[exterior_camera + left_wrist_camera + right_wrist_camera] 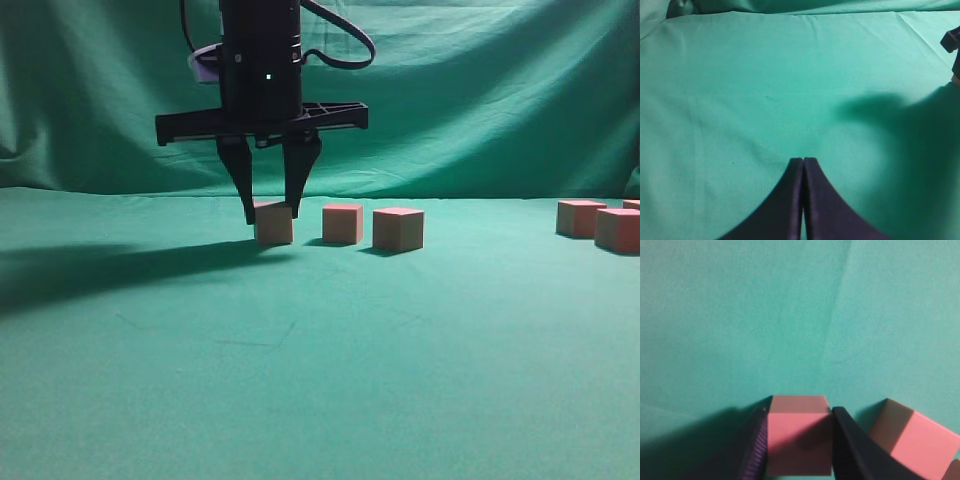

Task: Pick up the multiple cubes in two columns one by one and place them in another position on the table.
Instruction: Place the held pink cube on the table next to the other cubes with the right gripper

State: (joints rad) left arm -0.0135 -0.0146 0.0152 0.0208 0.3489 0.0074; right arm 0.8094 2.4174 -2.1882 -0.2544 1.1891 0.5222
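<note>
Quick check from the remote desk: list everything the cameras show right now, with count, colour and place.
cubes: six in the exterior view, salmon-pink to tan; three in a row mid-table, the leftmost between the right gripper's fingers, then a middle and a right one; three more at the far right edge.
table: one, green cloth.
backdrop: one, draped green cloth, behind the table.
right gripper: one, black, fingers either side of the leftmost cube.
left gripper: one, black, shut, nothing between its fingers, above bare cloth.

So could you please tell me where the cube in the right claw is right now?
In the exterior view, the gripped cube sits left of centre on the table, leftmost of a row of three, between the right claw's fingers.
</note>
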